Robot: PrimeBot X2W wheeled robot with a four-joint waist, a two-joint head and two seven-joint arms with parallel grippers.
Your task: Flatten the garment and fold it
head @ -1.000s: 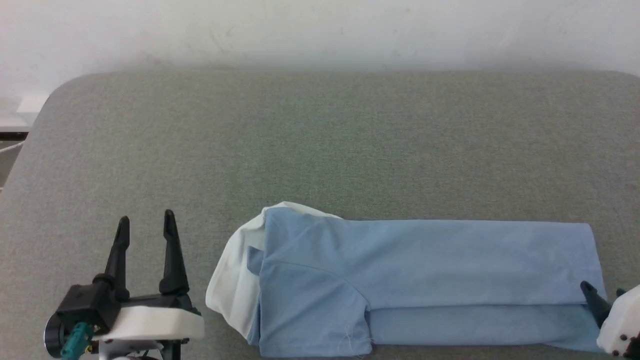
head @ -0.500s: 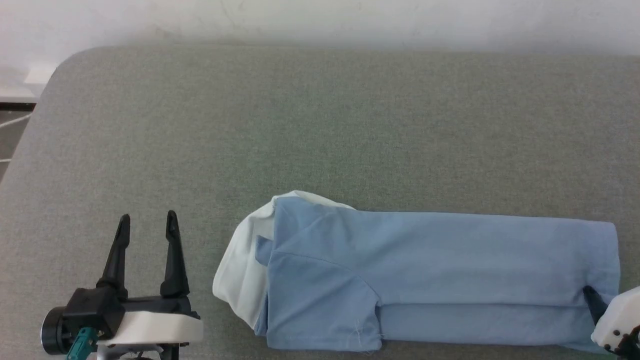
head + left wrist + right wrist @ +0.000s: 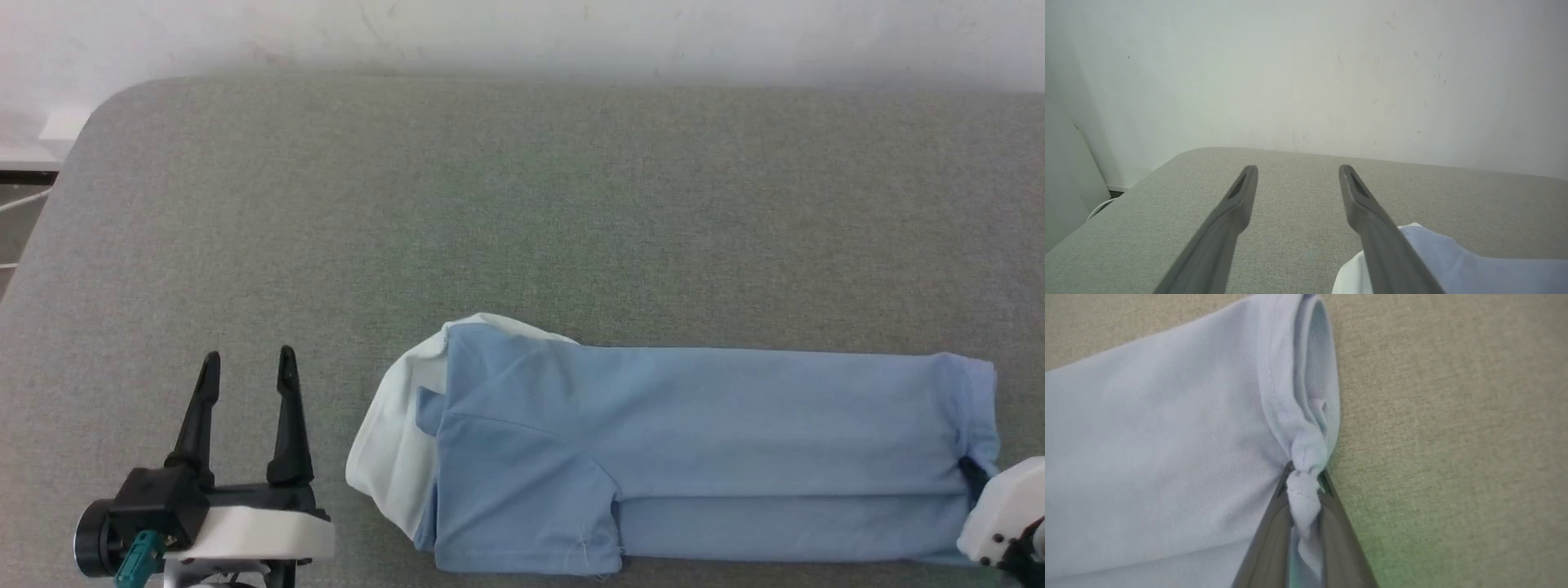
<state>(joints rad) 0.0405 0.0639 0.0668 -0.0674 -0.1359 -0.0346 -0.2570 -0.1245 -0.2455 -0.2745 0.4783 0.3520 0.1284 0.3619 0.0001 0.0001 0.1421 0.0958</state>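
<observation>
The garment (image 3: 694,441), laid as a long folded strip on the grey surface (image 3: 522,204), is pinched at its hem by the closed right gripper (image 3: 1305,473), the left gripper (image 3: 248,365) held open and empty; a sharp pull could undo the folds.

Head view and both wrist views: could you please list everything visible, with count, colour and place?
garment: one, light blue with a white collar, folded into a long strip on the near part of the surface, collar end towards the robot's left
padded surface: one, grey-green fabric, beneath the garment
wall: one, white, behind the surface
left claw: one, dark fingers, open and holding nothing, just left of the collar
right claw: one, dark fingers, shut on the bunched hem at the garment's right end
</observation>
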